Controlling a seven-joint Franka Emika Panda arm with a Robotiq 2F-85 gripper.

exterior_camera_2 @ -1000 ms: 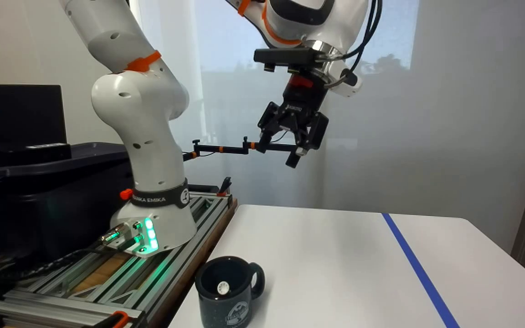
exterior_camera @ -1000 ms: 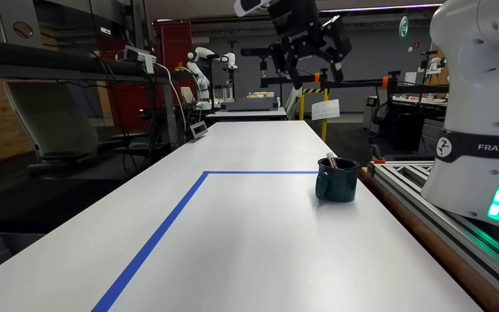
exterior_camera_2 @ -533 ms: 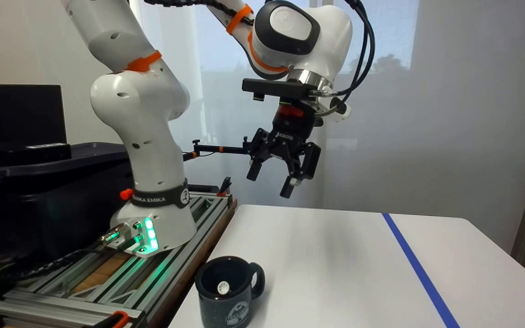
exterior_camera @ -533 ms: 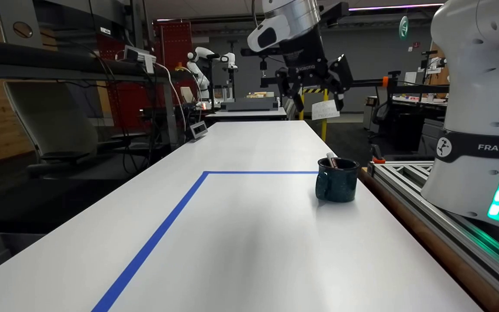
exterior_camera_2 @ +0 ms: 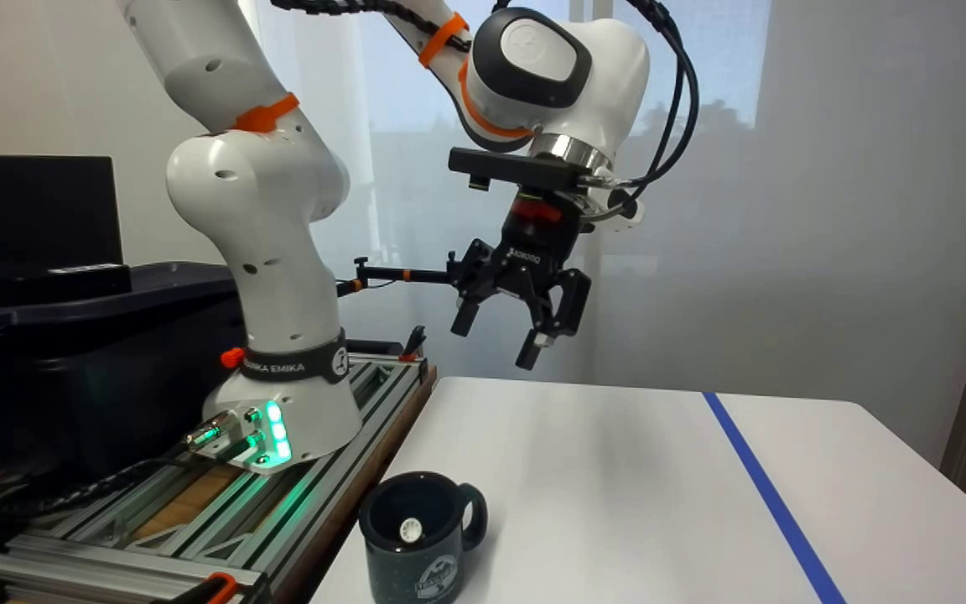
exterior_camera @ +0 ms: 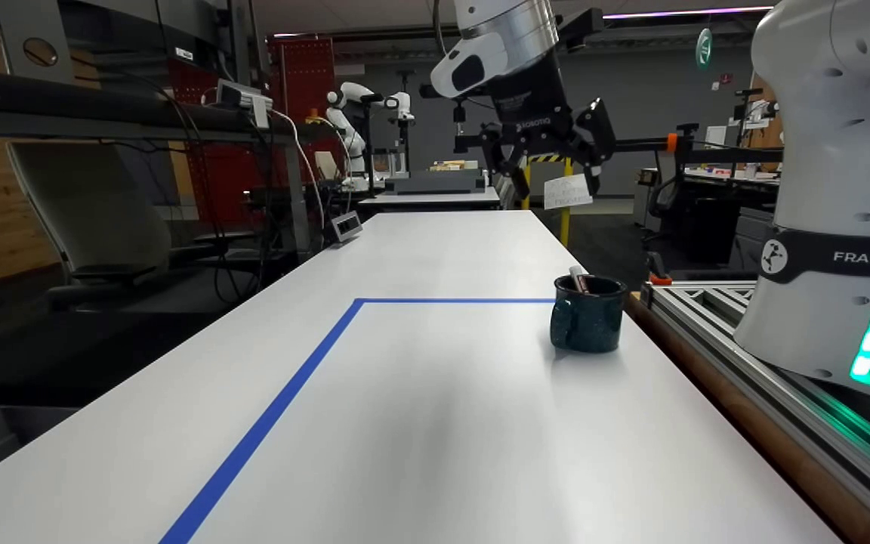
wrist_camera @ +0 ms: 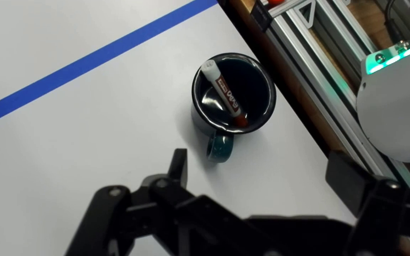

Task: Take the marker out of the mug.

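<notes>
Long, smooth white worktop (exterior_camera: 405, 423). Task items carried upon it.

White, many-jointed arm (exterior_camera_2: 252, 189), orange-banded. Mounted beside the worktop, extended out above it.

Flat blue tape (exterior_camera: 284, 399). Laid on the worktop, along the left and across the far side in an exterior view.

Black, two-fingered pincer (exterior_camera_2: 495, 340). Held tilted in the air, spread, with nothing gripped. Lowered clearly over the last second; barely shifted in the latter half of it. The approach is judged to be begun, perhaps paused for aiming.

Squat, glossy, loop-handled dark teal mug (exterior_camera: 593, 321). Stood upright near the right edge of the worktop, on the arm's side, in an exterior view. Undisturbed by the descent. Well apart from the pincer; framed beyond the jaws in the wrist view, not between them, so travel sideways as well as down is judged to be needed.

Slim white marker (wrist_camera: 225, 91), dark red label, red-orange end. Leant inside the mug, red end down, white end raised past the rim. Unmoved; removal not yet begun. The white end is judged the part best pinched; the mug could be tipped if its rim is caught.
</notes>
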